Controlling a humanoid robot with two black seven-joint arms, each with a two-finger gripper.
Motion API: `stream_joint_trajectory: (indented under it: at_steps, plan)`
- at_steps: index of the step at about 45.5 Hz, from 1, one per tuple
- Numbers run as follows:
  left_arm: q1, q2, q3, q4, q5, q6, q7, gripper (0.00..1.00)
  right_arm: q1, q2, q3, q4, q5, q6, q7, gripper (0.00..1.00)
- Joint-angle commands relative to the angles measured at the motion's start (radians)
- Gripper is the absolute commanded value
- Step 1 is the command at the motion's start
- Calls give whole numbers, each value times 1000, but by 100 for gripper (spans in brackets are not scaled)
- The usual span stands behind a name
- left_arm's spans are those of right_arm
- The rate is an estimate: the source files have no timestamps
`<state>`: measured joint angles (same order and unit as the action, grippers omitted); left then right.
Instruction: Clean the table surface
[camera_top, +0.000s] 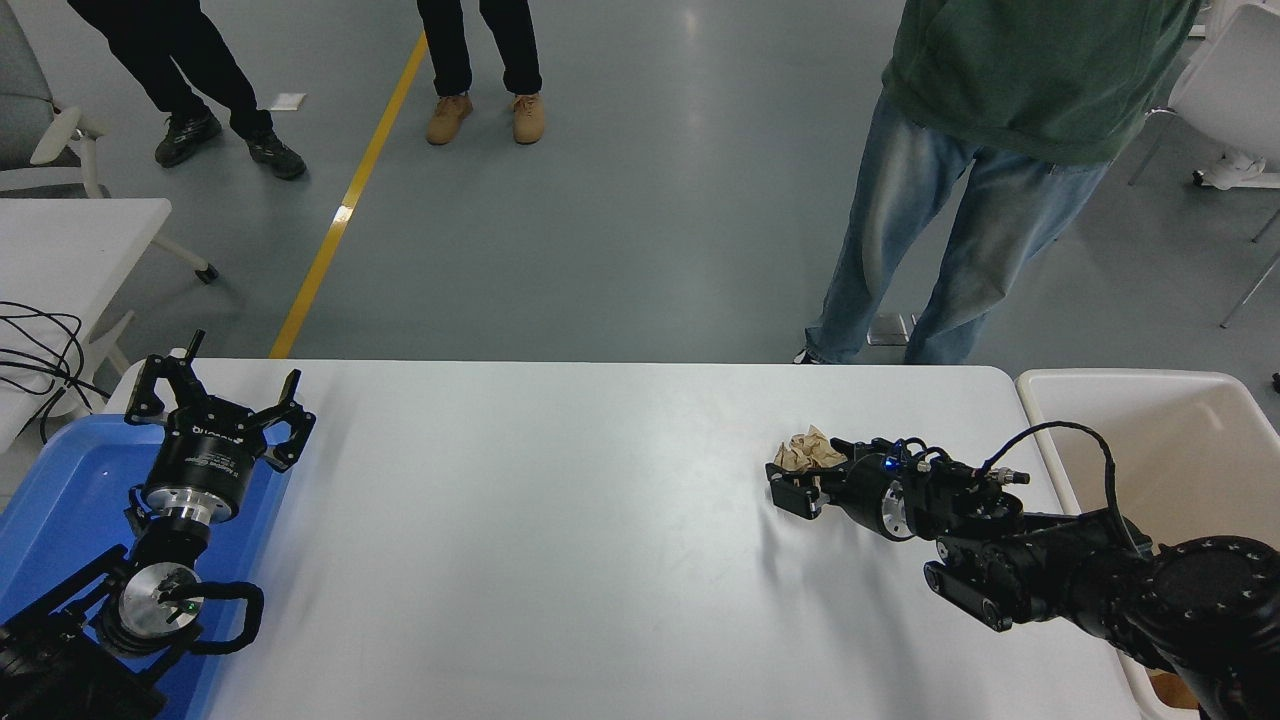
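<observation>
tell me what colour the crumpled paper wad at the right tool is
Light brown, tan crumpled paper wad; the head view shows it.

One crumpled brown paper wad (808, 452), one blue tray (60, 500), one white bin (1190, 440), two end effectors, three people.

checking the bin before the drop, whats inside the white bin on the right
The white bin looks mostly bare inside; one brownish scrap lies near its front corner. The right arm covers part of the bin's floor. The crumpled paper is at the right pincer, over the table surface.
</observation>
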<state>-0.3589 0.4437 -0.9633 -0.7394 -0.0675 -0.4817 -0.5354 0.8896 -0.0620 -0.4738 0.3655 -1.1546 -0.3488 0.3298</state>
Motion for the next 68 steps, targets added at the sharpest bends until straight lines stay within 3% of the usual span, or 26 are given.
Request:
stream_joint_trajectory:
  at_steps: [1, 43, 50, 55, 63, 66, 67, 68]
  plan:
    - [0, 0, 0, 0, 0, 0, 0, 99, -8, 1, -6, -4, 0, -13, 0, 99]
    - [0, 1, 0, 0, 0, 0, 0, 99, -38, 44, -6, -43, 1, -42, 0, 98]
    - [0, 0, 0, 0, 0, 0, 0, 99, -41, 44, -8, -65, 1, -45, 0, 93]
    - [0, 1, 0, 0, 0, 0, 0, 99, -47, 44, -46, -76, 0, -47, 0, 86]
    - [0, 0, 0, 0, 0, 0, 0, 99, -46, 45, -124, -79, 0, -71, 0, 64]
    - [0, 1, 0, 0, 0, 0, 0, 99, -46, 45, -138, -85, 0, -70, 0, 43]
    - [0, 1, 0, 0, 0, 0, 0, 99, -46, 45, -137, -85, 3, -56, -2, 31]
    - [0, 1, 0, 0, 0, 0, 0, 99, -44, 45, -137, -88, 6, -47, -3, 12]
